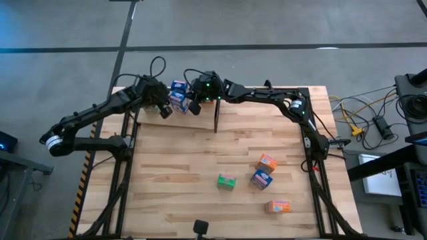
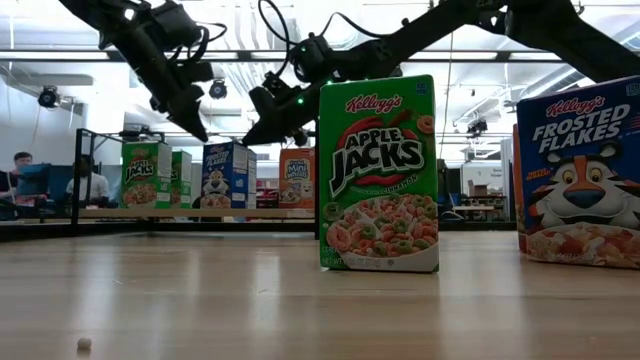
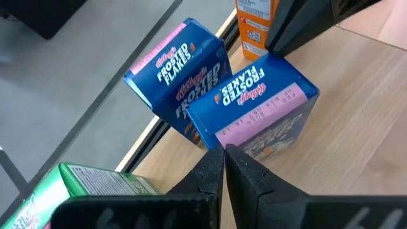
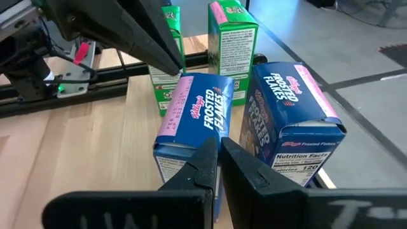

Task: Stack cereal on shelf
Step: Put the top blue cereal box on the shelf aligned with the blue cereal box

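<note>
The light wooden plank shelf [image 1: 160,120] with its black upright divider rod [image 1: 215,118] already carries two green, two blue and one orange cardboard cereal boxes [image 2: 217,174]. Four more boxes [image 1: 226,181] lie loose on the tabletop, well apart from the rod. Left gripper [image 3: 224,166] and right gripper [image 4: 218,159] both hover over the blue pair, fingers pinched closed, holding nothing.

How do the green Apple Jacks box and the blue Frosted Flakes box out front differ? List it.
The Apple Jacks box is green with cereal rings pictured; the Frosted Flakes box is blue with a tiger. The Apple Jacks box stands alone; the Frosted Flakes box has an orange box close beside it. Both stand upright on the tabletop, far from the left gripper and right gripper.
</note>
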`<action>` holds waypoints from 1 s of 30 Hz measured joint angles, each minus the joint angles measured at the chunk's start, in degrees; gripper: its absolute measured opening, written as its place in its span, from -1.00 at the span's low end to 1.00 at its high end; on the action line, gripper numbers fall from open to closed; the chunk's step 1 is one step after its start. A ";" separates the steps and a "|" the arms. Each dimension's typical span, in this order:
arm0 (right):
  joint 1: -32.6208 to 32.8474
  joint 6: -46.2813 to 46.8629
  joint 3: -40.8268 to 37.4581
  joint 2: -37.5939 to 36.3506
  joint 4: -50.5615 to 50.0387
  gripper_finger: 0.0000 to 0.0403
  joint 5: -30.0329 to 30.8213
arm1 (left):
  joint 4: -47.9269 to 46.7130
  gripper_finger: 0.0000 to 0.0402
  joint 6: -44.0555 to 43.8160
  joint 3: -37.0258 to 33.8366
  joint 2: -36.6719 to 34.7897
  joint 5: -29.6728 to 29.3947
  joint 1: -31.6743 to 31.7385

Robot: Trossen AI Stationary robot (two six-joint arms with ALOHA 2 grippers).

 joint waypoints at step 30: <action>-0.02 -3.97 -0.04 0.00 -0.28 -0.94 0.02 | 0.22 -1.00 -0.01 -0.17 3.45 -3.58 0.04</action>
